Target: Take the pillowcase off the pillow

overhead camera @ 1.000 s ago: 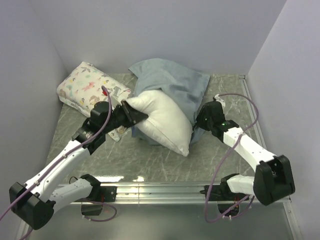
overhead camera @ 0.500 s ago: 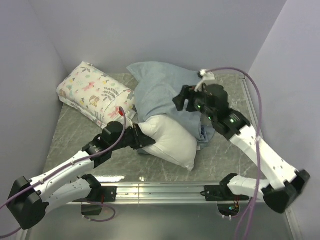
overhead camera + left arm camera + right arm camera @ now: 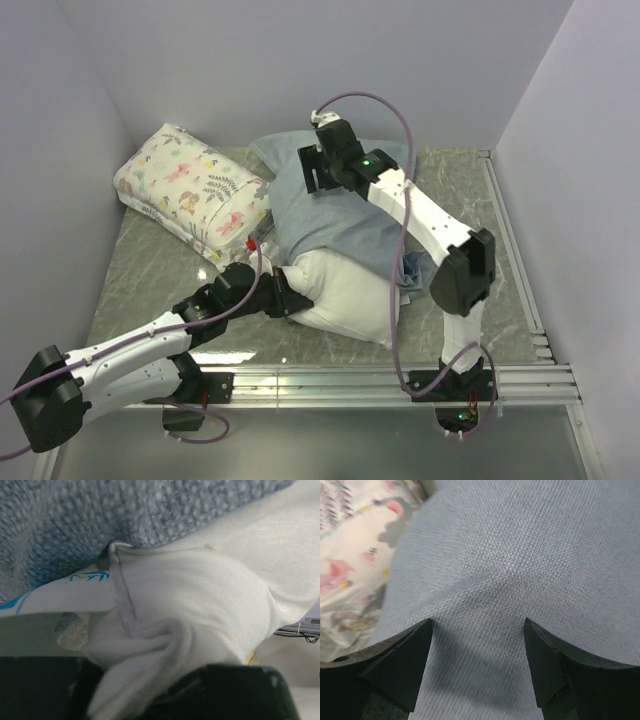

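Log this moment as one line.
left gripper: shut on pillow | right gripper: open over pillowcase | pillow partly uncovered

A desk (image 3: 130, 270) with a grey-green marbled top fills the floor of a plain booth. Pale lavender-grey walls rise from its far edge (image 3: 300, 60), left edge (image 3: 50, 150) and right edge (image 3: 590, 150). A silver metal rail (image 3: 320, 380) runs along the near edge, another (image 3: 515, 250) along the right edge. The light is soft and even, with only faint shadows.
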Controlling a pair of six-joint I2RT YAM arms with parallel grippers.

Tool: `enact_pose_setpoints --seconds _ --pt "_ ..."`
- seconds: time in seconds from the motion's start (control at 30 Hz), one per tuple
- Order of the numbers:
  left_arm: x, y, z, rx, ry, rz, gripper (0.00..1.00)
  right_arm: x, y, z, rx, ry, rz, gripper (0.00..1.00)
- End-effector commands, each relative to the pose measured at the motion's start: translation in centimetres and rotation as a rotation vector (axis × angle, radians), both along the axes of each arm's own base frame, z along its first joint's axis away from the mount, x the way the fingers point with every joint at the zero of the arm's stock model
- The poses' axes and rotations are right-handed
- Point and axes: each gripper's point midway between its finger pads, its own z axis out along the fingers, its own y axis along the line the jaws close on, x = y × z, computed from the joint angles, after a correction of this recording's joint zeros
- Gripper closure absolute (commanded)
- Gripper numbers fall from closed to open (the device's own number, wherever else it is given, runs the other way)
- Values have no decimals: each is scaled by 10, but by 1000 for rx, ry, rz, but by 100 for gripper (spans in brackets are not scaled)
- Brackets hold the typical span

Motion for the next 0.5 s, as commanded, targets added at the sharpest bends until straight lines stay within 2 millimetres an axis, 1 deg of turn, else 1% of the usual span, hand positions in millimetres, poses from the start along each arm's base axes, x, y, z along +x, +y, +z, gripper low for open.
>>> enact_pose_setpoints --seconds 0.0,0.03,0.07,0.1,0.13,0.17,0.23,0.27,0.3,0.33,0.37,0.4,0.43,0.47 --pt "-20 3 -18 45 65 -51 99 10 -6 4 -94 -10 -19 25" --pt "-20 4 -17 44 61 -50 100 14 -6 -10 -129 13 -28 27" --pt "-19 4 -15 42 55 -47 100 20 -4 2 -120 -11 -37 35" --pt "-20 6 -18 58 67 -44 100 24 -7 1 -129 -14 -60 43" --pt "-20 7 -15 56 59 -41 99 30 -14 -4 -164 -15 -101 53" --pt "-20 10 -16 66 61 -34 100 37 -21 4 -160 -35 -135 72" --pt "-19 11 -10 66 50 -29 100 45 -37 8 -152 -38 -224 87" --pt "-20 13 -11 76 55 -27 100 52 -52 13 -155 -53 -289 100" --pt "-20 13 -7 75 49 -25 100 61 -73 17 -129 -56 -362 100" --pt "-20 14 -4 70 41 -23 100 64 -90 28 -106 -75 -414 100" --pt "-20 15 0 69 38 -22 99 66 -104 26 -103 -71 -452 100" --pt "-21 17 1 79 40 -19 99 69 -117 29 -81 -77 -500 100" --pt "-22 19 6 75 29 -20 100 74 -145 40 -57 -96 -566 100" --pt "-23 21 10 75 22 -18 100 74 -159 35 -60 -89 -604 100"
